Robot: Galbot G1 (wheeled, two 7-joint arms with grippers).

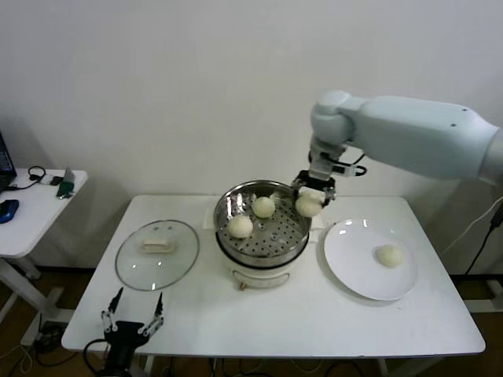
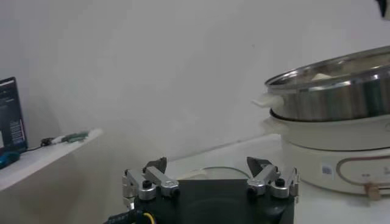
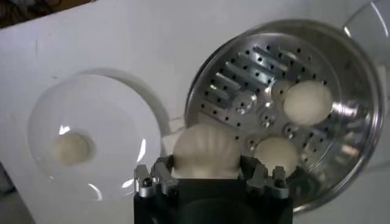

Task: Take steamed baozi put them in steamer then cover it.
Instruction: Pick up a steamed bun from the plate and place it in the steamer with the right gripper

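The steel steamer [image 1: 236, 206] sits on its white cooker base at the table's middle. Two baozi lie in it, one on the left [image 1: 240, 226] and one at the back [image 1: 263, 206]. My right gripper [image 1: 313, 195] is shut on a third baozi [image 1: 308, 205] and holds it above the steamer's right rim; the right wrist view shows that bun [image 3: 204, 149] between the fingers, over the rim of the steamer [image 3: 356, 85]. A fourth baozi [image 1: 389, 255] lies on the white plate [image 1: 354, 275]. My left gripper [image 1: 132, 316] is open and empty at the table's front left edge.
The round glass lid [image 1: 130, 263] lies flat on the table left of the steamer, just beyond my left gripper. A side table [image 1: 35, 208] with cables and a mouse stands at the far left. The white wall is close behind.
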